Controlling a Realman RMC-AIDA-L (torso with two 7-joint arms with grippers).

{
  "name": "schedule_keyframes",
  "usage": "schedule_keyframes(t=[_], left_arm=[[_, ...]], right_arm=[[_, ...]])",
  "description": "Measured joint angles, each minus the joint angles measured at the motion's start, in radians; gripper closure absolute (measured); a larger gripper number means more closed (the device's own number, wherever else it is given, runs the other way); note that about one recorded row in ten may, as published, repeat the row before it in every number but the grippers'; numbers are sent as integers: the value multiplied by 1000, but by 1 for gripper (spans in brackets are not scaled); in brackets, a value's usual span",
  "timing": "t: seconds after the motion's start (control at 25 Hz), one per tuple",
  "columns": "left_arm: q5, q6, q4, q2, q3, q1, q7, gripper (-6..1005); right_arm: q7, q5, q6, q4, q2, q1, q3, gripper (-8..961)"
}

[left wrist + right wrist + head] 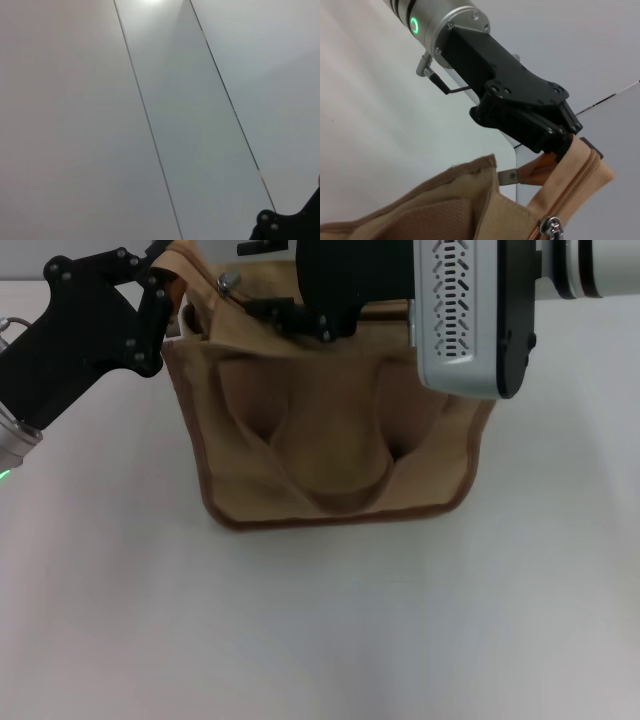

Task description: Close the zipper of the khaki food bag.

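The khaki food bag (330, 440) stands upright on the white table, front pocket and one loop handle facing me. My left gripper (168, 275) is at the bag's top left corner, shut on the fabric end tab of the zipper. The right wrist view shows this grip (567, 137). The zipper (572, 187) runs from that tab down to the silver pull tab (551, 229). In the head view the pull tab (228, 282) sits near the left end of the bag's top. My right gripper (285, 312) hovers over the bag's top, just right of the pull tab.
The right arm's silver wrist (470, 320) hides the bag's top right corner. The white table (320, 640) extends in front of and beside the bag. The left wrist view shows pale panels with thin seams (150, 125) and a black part of the gripper.
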Motion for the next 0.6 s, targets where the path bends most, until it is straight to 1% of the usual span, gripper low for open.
schedule_keyframes(t=[0.08, 0.24, 0.6], left_arm=[[1, 8, 6, 0, 5, 0, 0, 979], [2, 10, 16, 0, 14, 2, 0, 979], [-6, -25, 15, 0, 1, 6, -1, 979]], right_arm=[[-3, 1, 26, 1, 0, 3, -14, 520], [-8, 1, 39, 1, 0, 6, -22, 520], [-11, 24, 27, -17, 0, -7, -20, 521]])
